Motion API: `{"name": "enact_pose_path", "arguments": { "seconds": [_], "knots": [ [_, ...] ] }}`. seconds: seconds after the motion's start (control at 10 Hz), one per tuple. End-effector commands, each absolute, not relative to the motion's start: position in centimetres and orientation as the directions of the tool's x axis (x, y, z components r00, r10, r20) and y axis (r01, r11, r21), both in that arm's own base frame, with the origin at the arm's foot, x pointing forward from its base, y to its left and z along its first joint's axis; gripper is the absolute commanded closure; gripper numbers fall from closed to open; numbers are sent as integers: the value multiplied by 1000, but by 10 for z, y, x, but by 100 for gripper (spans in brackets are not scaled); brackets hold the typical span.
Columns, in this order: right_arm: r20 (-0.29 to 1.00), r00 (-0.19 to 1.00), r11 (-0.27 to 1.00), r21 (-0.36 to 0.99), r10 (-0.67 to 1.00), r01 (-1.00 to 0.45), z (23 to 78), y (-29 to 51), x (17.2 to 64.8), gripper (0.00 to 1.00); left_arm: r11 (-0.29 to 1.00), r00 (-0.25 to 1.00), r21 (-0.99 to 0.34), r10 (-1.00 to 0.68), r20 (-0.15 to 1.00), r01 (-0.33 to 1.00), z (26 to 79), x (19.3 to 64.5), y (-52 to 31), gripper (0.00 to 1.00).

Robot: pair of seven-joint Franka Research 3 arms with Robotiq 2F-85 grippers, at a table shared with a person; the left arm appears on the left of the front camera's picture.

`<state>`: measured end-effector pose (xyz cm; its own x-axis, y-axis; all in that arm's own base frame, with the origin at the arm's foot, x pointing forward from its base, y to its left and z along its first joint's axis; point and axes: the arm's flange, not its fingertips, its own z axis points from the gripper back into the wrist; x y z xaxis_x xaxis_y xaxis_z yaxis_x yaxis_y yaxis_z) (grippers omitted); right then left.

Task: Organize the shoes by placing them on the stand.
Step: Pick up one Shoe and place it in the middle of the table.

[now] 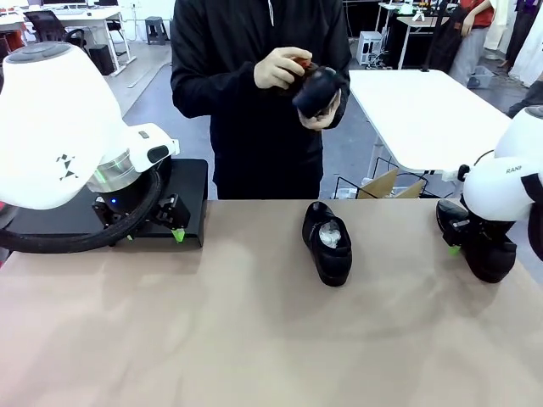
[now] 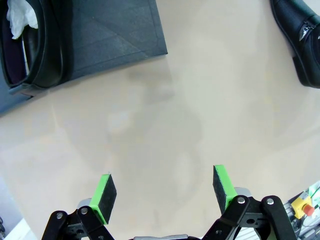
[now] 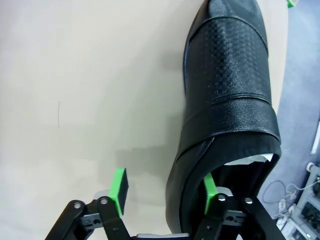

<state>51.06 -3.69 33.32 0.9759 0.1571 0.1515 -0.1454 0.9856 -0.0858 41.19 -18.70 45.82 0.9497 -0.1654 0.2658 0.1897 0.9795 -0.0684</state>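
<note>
The stand (image 1: 188,191) carries one shoe (image 2: 30,45). Right of it the far shoe (image 3: 225,100), stiff, glossy, likely slippery leather, is best pinched at its collar wall; the right gripper (image 3: 164,189) straddles that wall, not clamped. A middle shoe (image 1: 327,242) lies between. The left gripper (image 2: 162,190), spread wide, hovers beside the stand. Beyond it, a person's hands (image 1: 284,68) hold a fourth shoe (image 1: 321,91).

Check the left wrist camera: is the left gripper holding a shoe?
No, the left gripper hangs open above the table, its green pads touching nothing.
</note>
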Motion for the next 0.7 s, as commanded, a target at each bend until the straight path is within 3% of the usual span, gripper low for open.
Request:
{"name": "enact_pose_path", "arguments": {
  "seconds": [0.0, 0.2, 0.6],
  "knots": [
    [181, 976, 986, -134, 118, -95, 337, -35, 514, 69, 983, 951, -62, -151, 270, 174, 459, 411, -186, 0],
    [194, 975, 982, -174, 106, -72, 339, -39, 513, 100, 983, 951, -62, -151, 270, 174, 459, 411, -186, 0],
    [212, 975, 980, -198, 73, -31, 339, -52, 514, 100, 983, 951, -62, -151, 270, 174, 459, 411, -186, 0]
  ]
}}
